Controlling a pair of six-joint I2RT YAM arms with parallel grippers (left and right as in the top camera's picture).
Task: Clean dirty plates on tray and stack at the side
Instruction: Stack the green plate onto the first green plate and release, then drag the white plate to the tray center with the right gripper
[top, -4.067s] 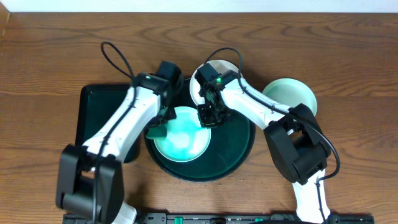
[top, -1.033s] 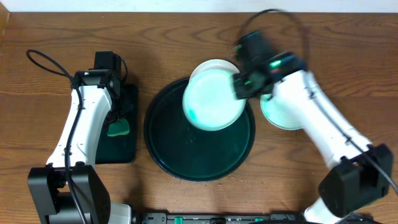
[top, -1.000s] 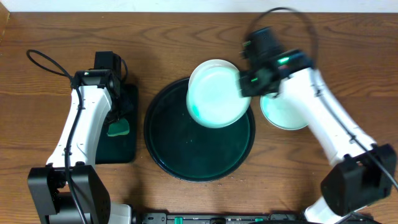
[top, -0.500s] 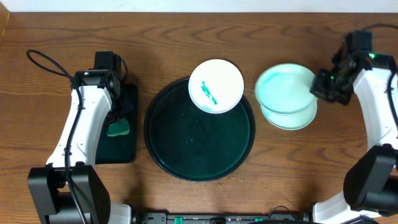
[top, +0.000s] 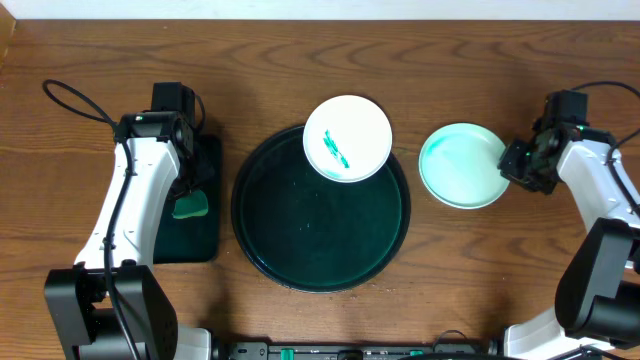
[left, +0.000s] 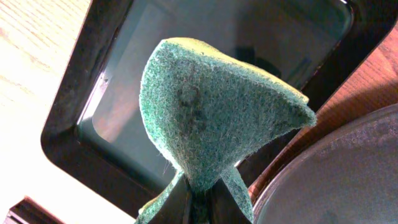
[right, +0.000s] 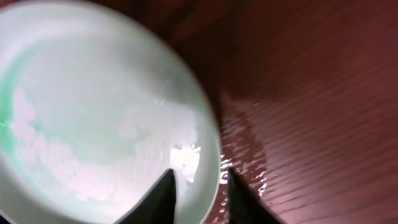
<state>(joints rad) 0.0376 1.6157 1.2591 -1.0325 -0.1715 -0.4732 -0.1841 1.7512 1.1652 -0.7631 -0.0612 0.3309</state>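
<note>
The round dark tray (top: 290, 240) lies mid-table. A white plate (top: 347, 138) with a teal smear rests over its far rim. To the tray's right, a pale mint plate (top: 463, 166) lies on another, wet and wiped (right: 93, 118). My right gripper (top: 518, 165) is at that plate's right edge. It stands open (right: 200, 171), one finger over the plate's inside and the other outside the rim. My left gripper (top: 190, 195) is shut (left: 199, 205) on a green sponge (left: 211, 106), held above the rectangular tray.
A small rectangular dark tray (top: 165, 235) lies left of the round one; its glossy floor (left: 112, 93) shows under the sponge. The round tray's rim (left: 348, 168) sits close on its right. Bare wood surrounds the mint plate (right: 311, 93).
My right arm carried the mint plate from over the tray to the right, lowered it onto the other mint plate, and its jaws have parted. The left arm moved from over the round tray to over the rectangular one.
</note>
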